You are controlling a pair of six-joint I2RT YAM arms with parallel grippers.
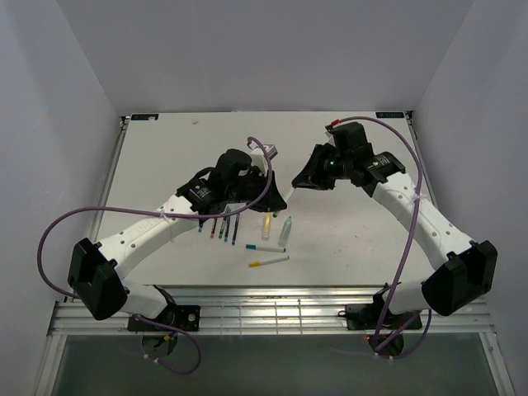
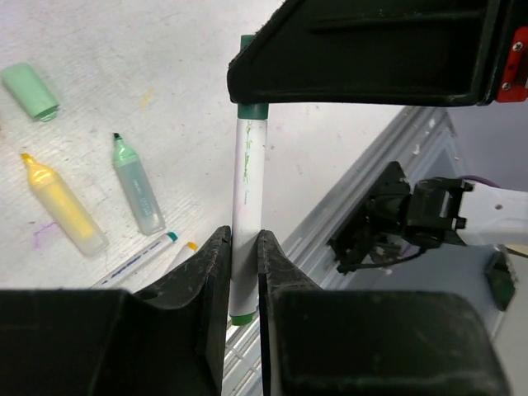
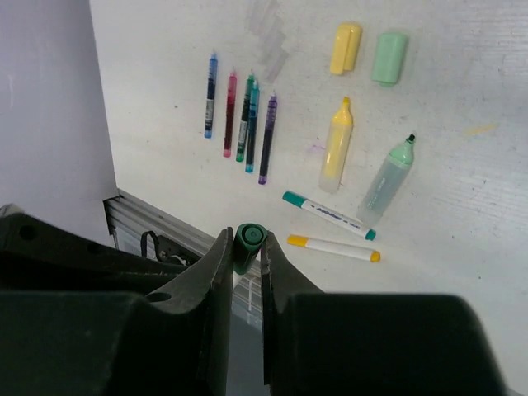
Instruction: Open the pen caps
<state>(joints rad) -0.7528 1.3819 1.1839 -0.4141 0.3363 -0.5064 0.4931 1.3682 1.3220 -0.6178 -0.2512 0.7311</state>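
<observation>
Above the middle of the table (image 1: 165, 157) the two arms meet, and one white pen (image 2: 247, 181) is stretched between them in the air. The left gripper (image 2: 245, 247) is closed on the lower part of the barrel; its two fingers (image 2: 216, 264) press the pen from both sides, and a short green end of the pen shows just under them. The right gripper (image 3: 246, 247) is clamped on the other end, on the green cap (image 3: 249, 238). In the left wrist view this cap sits directly on the white barrel and I see no gap between them, so the cap looks not yet pulled off. The other things lie on the table below the grippers, toward the near edge. A row of five slim pens (image 3: 245, 115) lies close together and almost parallel, coloured blue, red, green, teal and purple. Beside them, toward the right arm, lie a yellow highlighter (image 3: 337, 144) and a pale-green highlighter (image 3: 388, 181), side by side but apart, both with bare tips. Their covers, a yellow cap (image 3: 345, 48) and a pale-green cap (image 3: 388, 58), lie separately, a little farther from the arm bases. Nearer to the arm bases than the highlighters lie a white pen with teal ends (image 3: 327, 214) and a white pen with yellow ends (image 3: 334, 247), not touching each other.
</observation>
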